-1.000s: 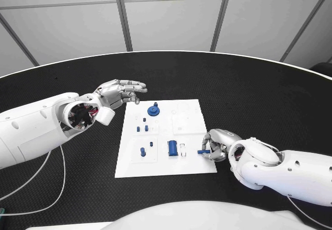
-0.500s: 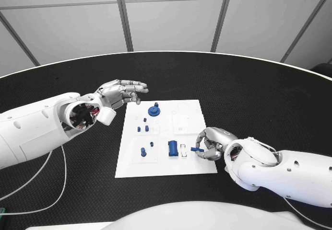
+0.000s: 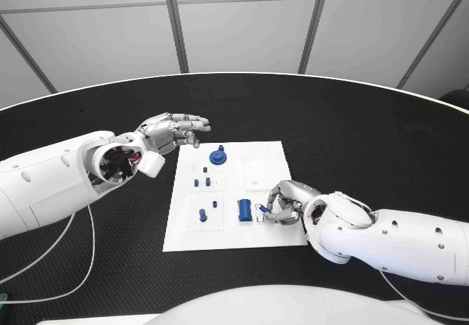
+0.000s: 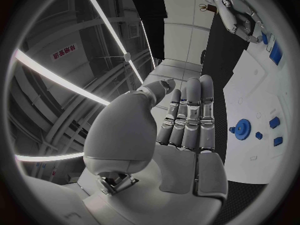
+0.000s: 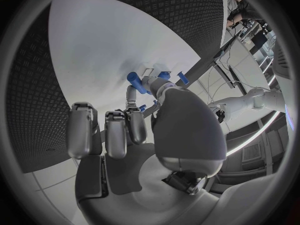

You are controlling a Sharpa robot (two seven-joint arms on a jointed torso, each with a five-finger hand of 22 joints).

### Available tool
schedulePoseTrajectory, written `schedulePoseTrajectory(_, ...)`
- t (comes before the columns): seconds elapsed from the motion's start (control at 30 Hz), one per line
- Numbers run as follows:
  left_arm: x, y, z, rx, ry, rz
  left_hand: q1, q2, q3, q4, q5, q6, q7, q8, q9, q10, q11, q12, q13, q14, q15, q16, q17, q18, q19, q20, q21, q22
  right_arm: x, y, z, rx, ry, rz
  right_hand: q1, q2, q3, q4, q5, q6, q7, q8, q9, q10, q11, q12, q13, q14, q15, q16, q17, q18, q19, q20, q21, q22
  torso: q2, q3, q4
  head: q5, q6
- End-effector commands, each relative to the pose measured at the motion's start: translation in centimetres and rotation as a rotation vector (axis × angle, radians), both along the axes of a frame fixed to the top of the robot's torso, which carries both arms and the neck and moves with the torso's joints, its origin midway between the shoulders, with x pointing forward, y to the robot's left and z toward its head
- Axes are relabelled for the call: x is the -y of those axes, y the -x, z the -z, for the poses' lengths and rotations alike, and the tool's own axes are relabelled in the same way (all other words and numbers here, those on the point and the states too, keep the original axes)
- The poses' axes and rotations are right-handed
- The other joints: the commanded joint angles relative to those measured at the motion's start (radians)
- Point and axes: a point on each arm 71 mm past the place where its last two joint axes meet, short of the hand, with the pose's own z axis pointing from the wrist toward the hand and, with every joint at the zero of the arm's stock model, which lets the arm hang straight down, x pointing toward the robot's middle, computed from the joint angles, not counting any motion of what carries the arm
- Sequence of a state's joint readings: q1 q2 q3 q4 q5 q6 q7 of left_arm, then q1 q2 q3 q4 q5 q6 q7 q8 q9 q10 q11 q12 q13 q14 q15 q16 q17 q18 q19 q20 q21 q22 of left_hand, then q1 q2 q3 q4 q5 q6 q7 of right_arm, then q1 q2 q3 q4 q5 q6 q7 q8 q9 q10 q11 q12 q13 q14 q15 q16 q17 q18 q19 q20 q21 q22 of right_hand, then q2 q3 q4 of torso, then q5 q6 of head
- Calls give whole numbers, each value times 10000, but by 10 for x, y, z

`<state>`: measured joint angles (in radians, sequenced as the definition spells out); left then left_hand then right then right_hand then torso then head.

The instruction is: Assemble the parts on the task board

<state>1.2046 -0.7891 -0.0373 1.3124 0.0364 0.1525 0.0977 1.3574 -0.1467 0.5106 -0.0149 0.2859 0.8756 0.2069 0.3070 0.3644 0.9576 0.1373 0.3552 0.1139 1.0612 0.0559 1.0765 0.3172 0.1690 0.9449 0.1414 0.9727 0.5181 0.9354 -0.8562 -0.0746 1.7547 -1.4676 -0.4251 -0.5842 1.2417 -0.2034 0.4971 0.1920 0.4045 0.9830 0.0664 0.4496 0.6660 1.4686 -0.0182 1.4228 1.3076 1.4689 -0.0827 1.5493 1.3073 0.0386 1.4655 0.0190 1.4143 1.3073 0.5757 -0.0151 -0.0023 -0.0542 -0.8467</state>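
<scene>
Resting over the near right part of the task board (image 3: 262,237), right hand (image 3: 283,206), fingers curled in and pinching a small blue part (image 3: 265,209) at the tips. Mostly hidden by the fingers in the head view, that part; only a sliver of blue visible. Seen better in the right wrist view: a short blue peg (image 5: 135,79) held at the fingertips (image 5: 147,81), above the white board (image 5: 106,45). Whether touching the board or not, cannot tell. Two more blue bits (image 5: 164,75) close behind, half covered by the thumb, shape unclear.

Just beside the hand on the board, lying flat, a blue cylinder (image 3: 243,209). Farther out, a blue gear-like piece (image 3: 217,158) with a knob, standing near the far edge. Between them, several small blue pegs (image 3: 201,181) and a further pair (image 3: 203,214) toward the near left, too small to tell apart.

Hovering off the board's far left corner, over the black table (image 3: 371,128), left hand (image 3: 177,132), fingers loosely bent and apart, holding nothing. Same hand in the left wrist view (image 4: 181,135), fingers stretched side by side, palm bare, with the gear piece (image 4: 241,128) and board (image 4: 256,85) beyond and the right hand (image 4: 240,20) far off at the rim.
</scene>
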Motion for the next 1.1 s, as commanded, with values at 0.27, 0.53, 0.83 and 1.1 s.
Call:
schedulePoseTrajectory(0.27,1,0,0,-6,3,23,1,69,-1,52,43,-49,-1,62,13,-71,19,42,-9,-59,4,-47,-11,165,-61,26,-33,-15,-9,-6,4,-122,115,-150,-404,-9,2,245,-51,292,-235,129,63,370,-119,24,1805,937,-109,6,2246,-102,849,-83,26,2252,-4,17,-18,58,-6)
schedulePoseTrajectory(0.53,2,0,0,-16,-2,36,1,69,-1,52,43,-49,-1,62,13,-71,19,42,-9,-59,4,-47,-11,165,-61,26,-33,-15,-13,-7,6,-211,194,-248,-862,6,-44,540,-184,462,-311,276,166,473,-185,198,1903,936,-160,1,2238,-109,857,-119,65,2261,-6,20,-18,64,-11)
schedulePoseTrajectory(0.83,2,0,0,-29,-10,46,1,69,-1,52,43,-49,-1,62,13,-71,19,42,-9,-59,4,-47,-11,165,-61,26,-33,-15,-15,-6,7,-278,229,-337,-1223,67,-101,805,-461,593,-363,384,236,601,-227,457,2052,941,-197,12,2259,-121,871,-149,132,2279,-3,22,-22,79,-26)
schedulePoseTrajectory(1.1,2,0,0,-33,-10,52,1,69,-1,52,43,-49,-1,62,13,-71,19,42,-9,-59,4,-47,-11,165,-61,26,-33,-15,-14,-6,7,-291,240,-339,-1432,80,-153,930,-532,633,-380,432,270,635,-244,527,2095,941,-211,11,2258,-123,874,-164,142,2281,-9,25,-24,86,-24)
